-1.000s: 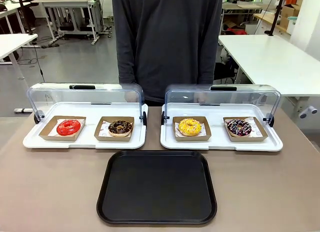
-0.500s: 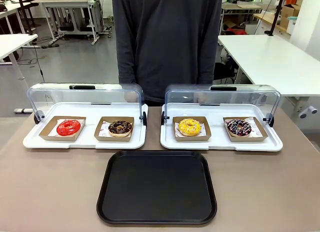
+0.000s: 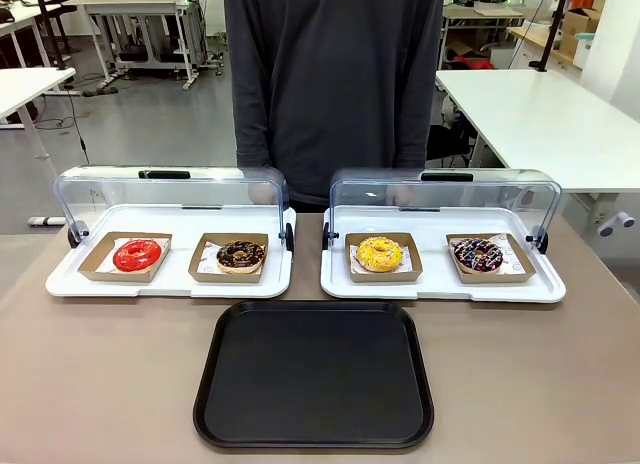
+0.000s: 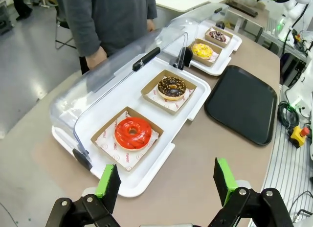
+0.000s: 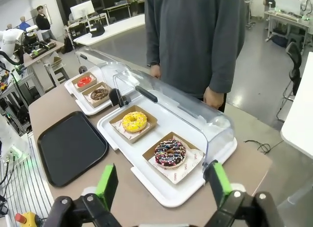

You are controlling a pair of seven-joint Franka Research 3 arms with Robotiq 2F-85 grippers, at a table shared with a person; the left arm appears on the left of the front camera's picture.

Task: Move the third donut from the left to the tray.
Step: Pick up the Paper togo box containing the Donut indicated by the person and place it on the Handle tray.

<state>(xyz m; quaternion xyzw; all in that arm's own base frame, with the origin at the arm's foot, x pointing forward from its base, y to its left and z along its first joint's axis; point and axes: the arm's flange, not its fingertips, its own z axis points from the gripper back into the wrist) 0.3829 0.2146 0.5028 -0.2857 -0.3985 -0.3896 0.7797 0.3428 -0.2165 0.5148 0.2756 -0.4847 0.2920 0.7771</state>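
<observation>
Yellow donut (image 3: 379, 253), third from the left, lies in a brown cardboard holder (image 3: 412, 274) on the right-hand white tray (image 3: 443, 287), not on the black tray (image 3: 313, 374). A brown bench (image 3: 100, 384) carries everything, and a person (image 3: 333, 84) in a dark top stands at its far side. The black tray lies bare at the near middle, just in front of the two white trays, whose clear lids (image 3: 445, 189) are tipped back. The left white tray (image 3: 170, 282) holds a red donut (image 3: 137, 254) and a chocolate donut (image 3: 241, 254). A dark sprinkled donut (image 3: 478, 254) sits right of the yellow one. The left fingers (image 4: 110, 183) and the right fingers (image 5: 108, 184) stand wide apart, holding nothing, above the bench.
</observation>
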